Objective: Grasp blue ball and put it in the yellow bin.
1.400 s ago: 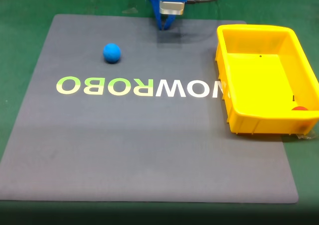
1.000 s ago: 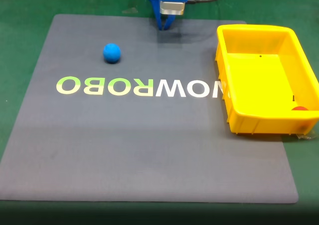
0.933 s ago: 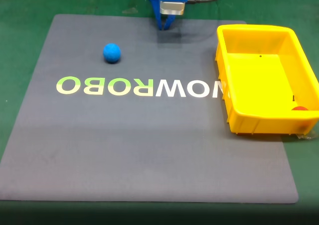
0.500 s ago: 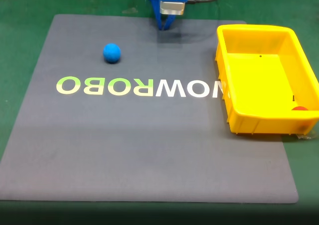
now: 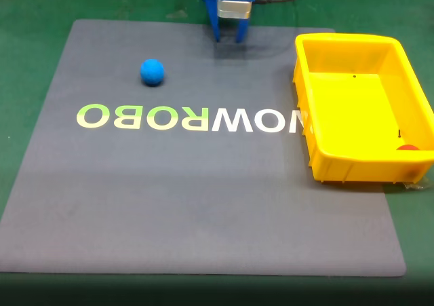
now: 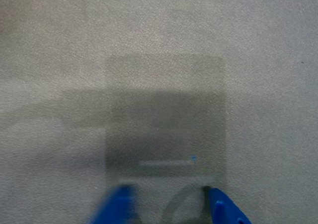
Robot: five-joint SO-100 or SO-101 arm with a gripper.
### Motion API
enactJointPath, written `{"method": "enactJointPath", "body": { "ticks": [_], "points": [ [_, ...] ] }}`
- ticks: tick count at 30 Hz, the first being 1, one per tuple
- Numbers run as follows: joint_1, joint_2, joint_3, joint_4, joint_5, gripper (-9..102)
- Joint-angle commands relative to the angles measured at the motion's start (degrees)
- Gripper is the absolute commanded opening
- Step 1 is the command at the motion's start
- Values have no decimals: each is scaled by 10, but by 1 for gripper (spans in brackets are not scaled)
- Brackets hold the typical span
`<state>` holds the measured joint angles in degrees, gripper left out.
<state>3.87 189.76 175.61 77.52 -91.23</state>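
Fixed view – mat [image 5: 203,184] lettering mirrored, "ROBO"

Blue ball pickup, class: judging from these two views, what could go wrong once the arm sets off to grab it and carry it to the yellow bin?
1. The blue ball sits loose on the smooth grey mat; a finger nudging it off-centre would probably send it rolling.
2. The gripper is open but well to the ball's right in the fixed view, so the approach is long and may misalign.
3. The yellow bin has a thick raised rim; a low carry could clip it.
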Motion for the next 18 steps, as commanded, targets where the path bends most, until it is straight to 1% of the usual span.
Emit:
{"method": "enactJointPath", "body": {
  "ticks": [1, 6, 8, 12, 15, 18],
  "points": [
    [4, 7, -15, -13, -22, 34],
    [32, 4, -49, -20, -76, 34],
    [48, -31, -84, -30, -89, 34],
    [76, -177, -200, -83, -82, 35],
    [101, -316, -302, -104, -76, 34],
    [131, -439, -376, -151, -73, 34]
  ]
}}
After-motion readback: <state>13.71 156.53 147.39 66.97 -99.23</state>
